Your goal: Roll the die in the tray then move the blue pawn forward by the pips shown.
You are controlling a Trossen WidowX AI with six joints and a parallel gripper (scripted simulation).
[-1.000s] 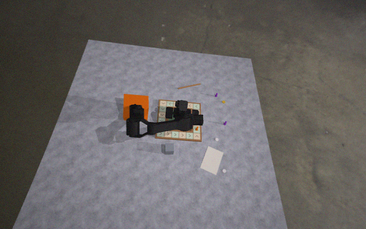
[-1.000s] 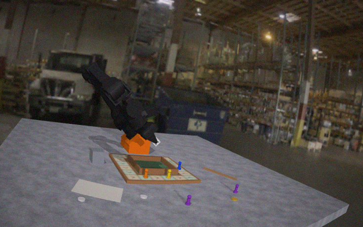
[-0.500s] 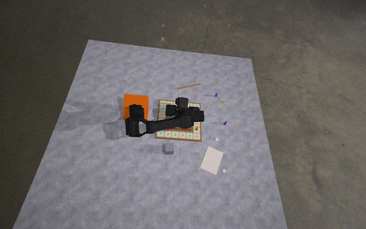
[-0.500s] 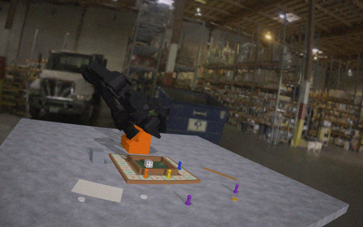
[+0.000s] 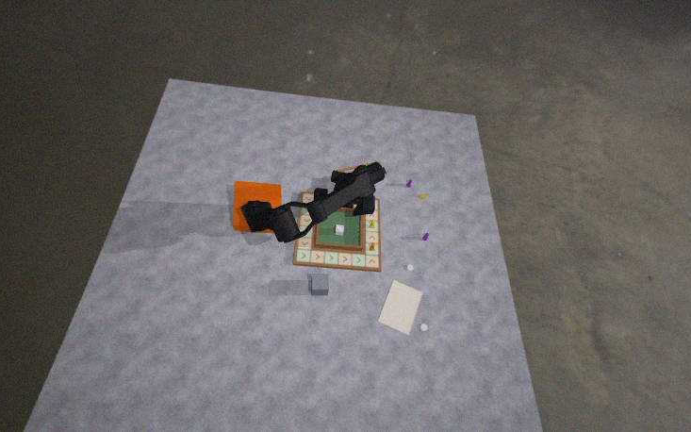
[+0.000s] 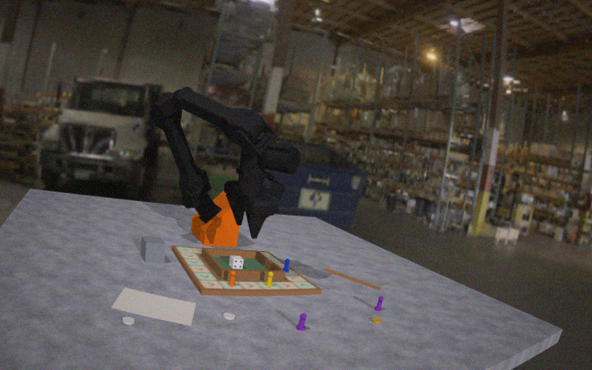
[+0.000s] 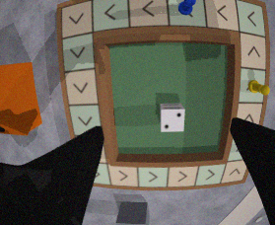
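My gripper [image 6: 247,230] [image 7: 170,128] is open and empty, above the tray [image 5: 338,247] [image 7: 108,99] in the board's middle. The white die [image 5: 339,229] [image 6: 236,262] [image 7: 172,118] is within the tray walls, apart from the fingers. Its face toward the wrist camera shows two pips; the side facing the exterior camera shows several. Whether it is at rest I cannot tell. The blue pawn [image 6: 287,265] [image 7: 186,7] stands on a green square of the row at the top of the wrist view, where arrows point left. The arm hides it in the top view.
On the board's side track stand a yellow pawn [image 5: 371,224] [image 6: 270,279] [image 7: 258,88] and an orange pawn [image 5: 371,247] [image 6: 232,279]. Around the board are a grey block [image 5: 320,284], a cream card [image 5: 400,307], two purple pawns, small discs and a thin wooden stick [image 6: 353,279].
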